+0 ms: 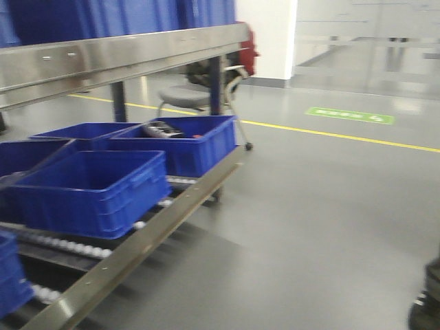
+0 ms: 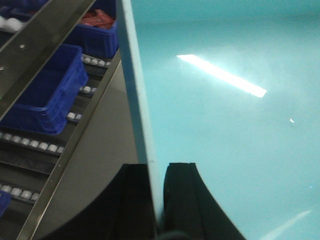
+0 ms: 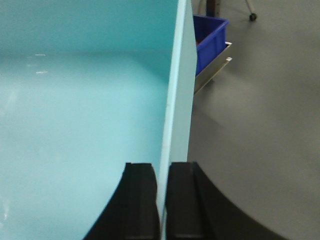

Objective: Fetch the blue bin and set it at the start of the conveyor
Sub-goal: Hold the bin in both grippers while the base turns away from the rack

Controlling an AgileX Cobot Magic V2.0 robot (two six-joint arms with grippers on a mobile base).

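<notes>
The blue bin is the pale cyan tub that fills the left wrist view (image 2: 225, 125) and the right wrist view (image 3: 75, 125). My left gripper (image 2: 157, 172) is shut on the bin's left wall, one black finger inside and one outside. My right gripper (image 3: 162, 172) is shut on the bin's right wall in the same way. The bin hangs between both grippers above the grey floor. The bin and both grippers do not show in the front view. The conveyor start is out of view.
A stainless-steel roller shelf (image 1: 124, 254) stands at the left, carrying several dark royal-blue ribbed bins (image 1: 89, 189); it also shows in the left wrist view (image 2: 60, 150). A wheeled chair (image 1: 199, 96) stands behind it. Grey floor (image 1: 330, 220) with a yellow line lies to the right.
</notes>
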